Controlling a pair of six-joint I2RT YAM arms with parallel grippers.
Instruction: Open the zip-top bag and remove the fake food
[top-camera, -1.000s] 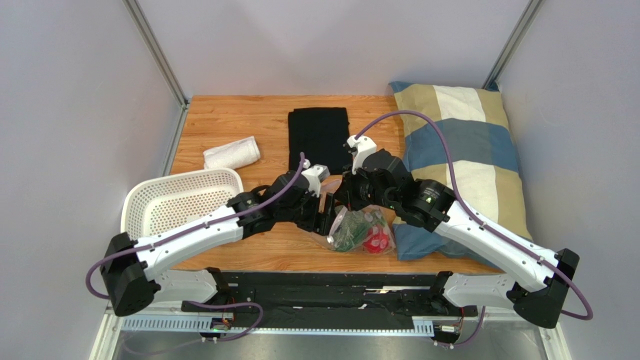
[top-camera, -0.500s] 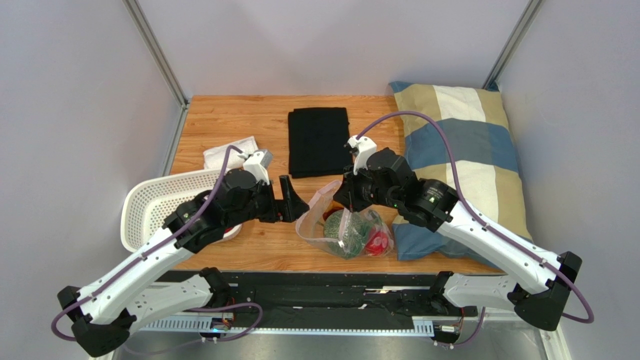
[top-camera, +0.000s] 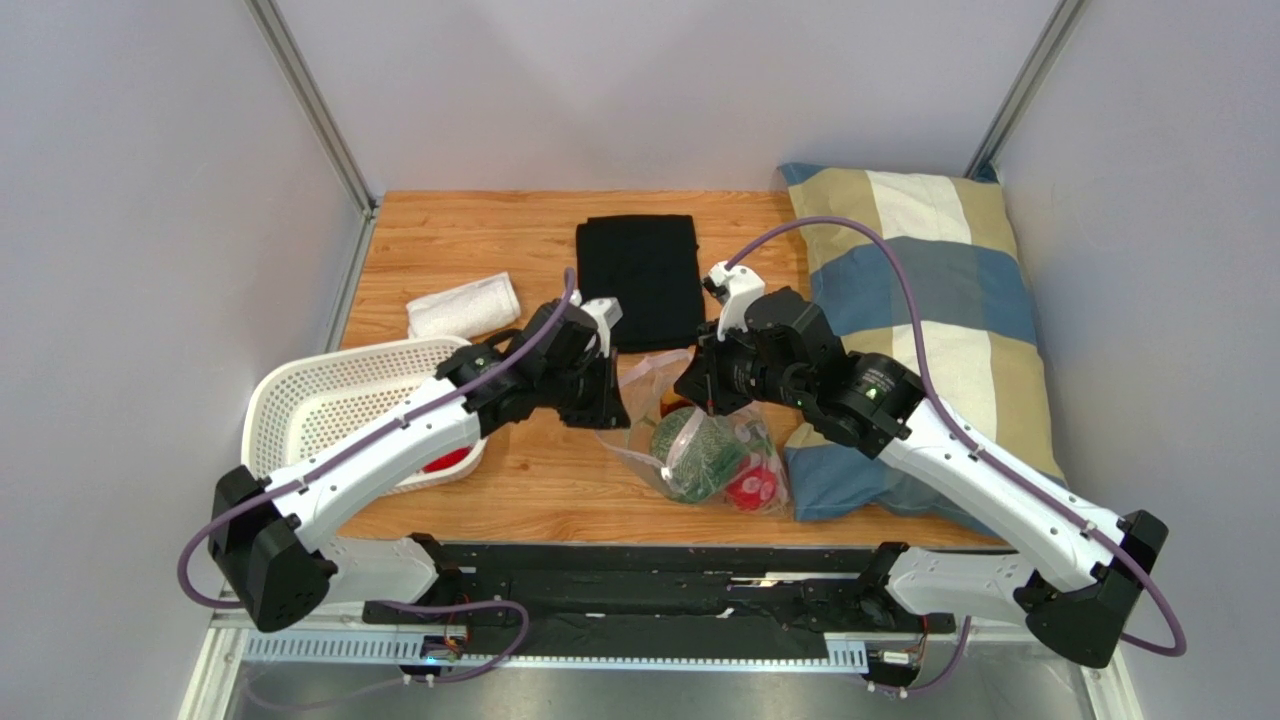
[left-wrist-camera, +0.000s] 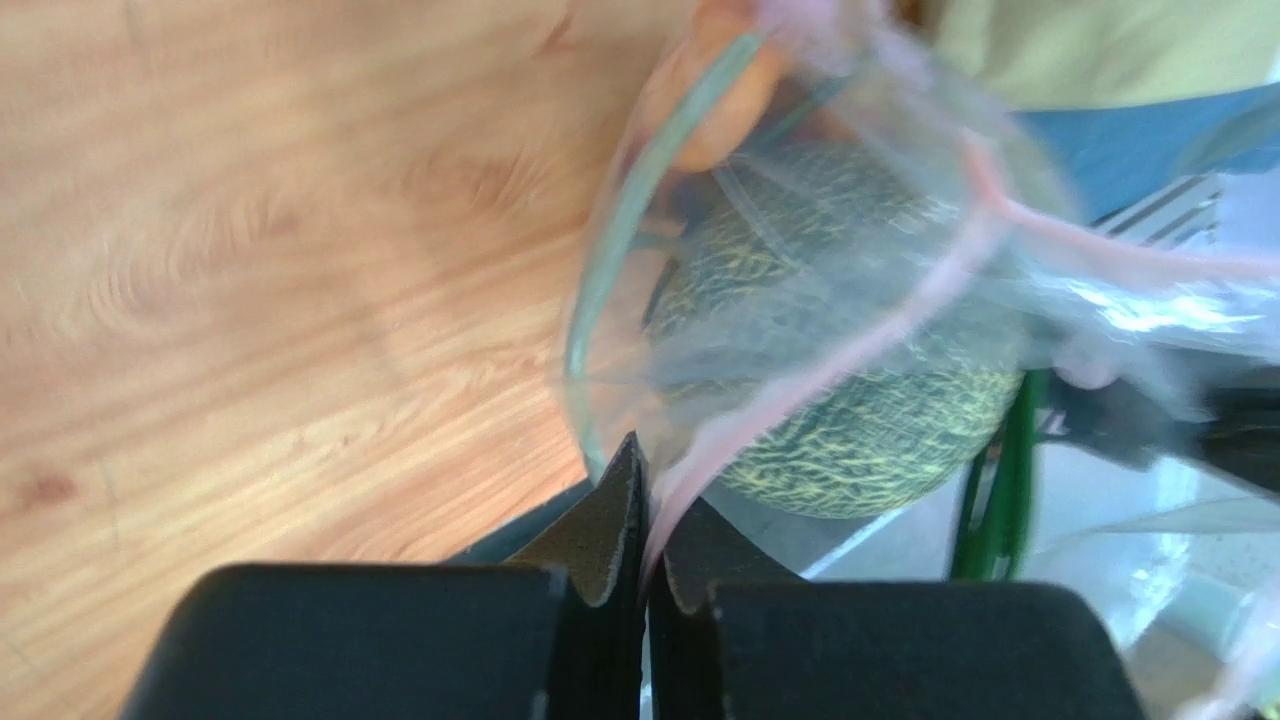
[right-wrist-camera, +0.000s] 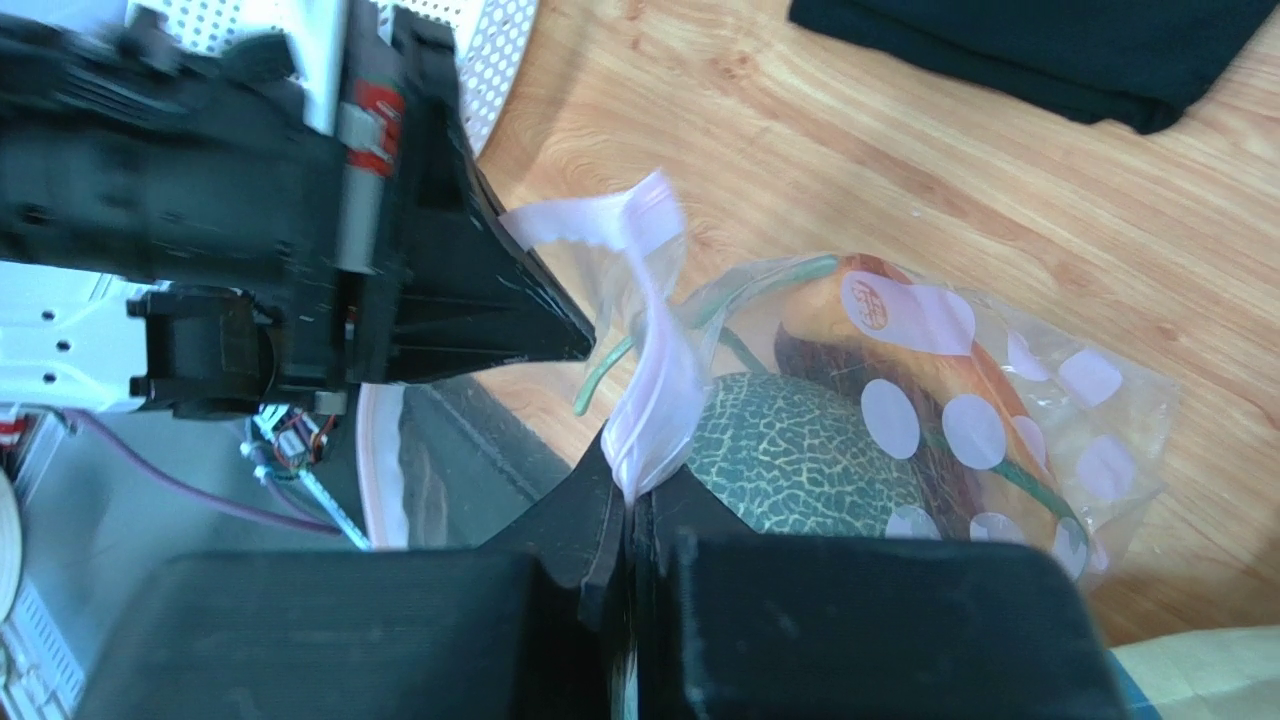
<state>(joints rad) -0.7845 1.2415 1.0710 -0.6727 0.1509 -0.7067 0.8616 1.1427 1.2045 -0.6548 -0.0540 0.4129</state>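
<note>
The zip-top bag, clear with pale dots, lies at the table's near middle with its mouth pulled up between both grippers. My left gripper is shut on the pinkish zip strip at the mouth's left side. My right gripper is shut on a twisted bit of the bag's rim on the other side. Fake food shows through the plastic: a green netted piece, an orange piece, thin green stems and a red piece.
A white perforated basket sits left of the bag, with something red at its near rim under the left arm. A rolled white towel and a folded black cloth lie behind. A checked pillow fills the right side.
My left gripper stood open beside the bag half a second ago, then shut on the bag's zip strip. The right gripper kept its hold.
</note>
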